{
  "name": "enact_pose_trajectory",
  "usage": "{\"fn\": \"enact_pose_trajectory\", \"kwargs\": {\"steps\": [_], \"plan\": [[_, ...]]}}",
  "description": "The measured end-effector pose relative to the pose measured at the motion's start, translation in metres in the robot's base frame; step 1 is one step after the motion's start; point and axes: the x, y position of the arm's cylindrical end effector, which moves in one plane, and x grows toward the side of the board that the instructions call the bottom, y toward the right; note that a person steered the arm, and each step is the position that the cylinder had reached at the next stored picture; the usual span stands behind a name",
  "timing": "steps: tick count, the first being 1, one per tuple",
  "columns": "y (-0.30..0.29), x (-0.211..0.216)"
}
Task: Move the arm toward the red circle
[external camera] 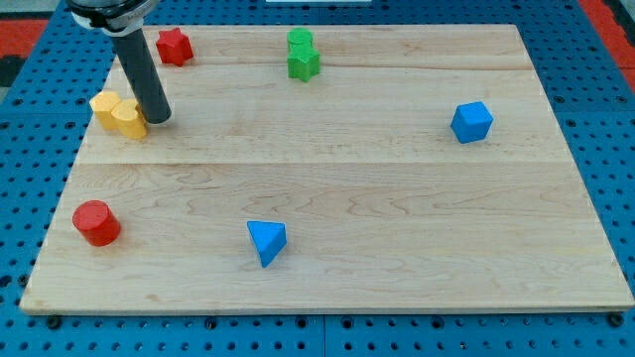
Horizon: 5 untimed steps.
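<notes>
Wooden board (397,198) lay flat, with my tip (159,119), a bare rod with nothing to clasp, down far left just right of yellow blocks (118,113); red circle (96,222) sat near left, well apart from tip; red star (175,47) far left.

My tip (158,118) stands at the frame's upper left, just right of two yellow blocks (119,112) that touch it or nearly so. Bare table (327,178) runs from there down to the red circle (96,222) at lower left.
</notes>
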Motion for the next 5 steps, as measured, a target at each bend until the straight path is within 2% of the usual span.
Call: {"fn": "enact_pose_trajectory", "kwargs": {"steps": [1,5], "plan": [[0.0280,-0.0341],[0.0311,-0.0406]]}}
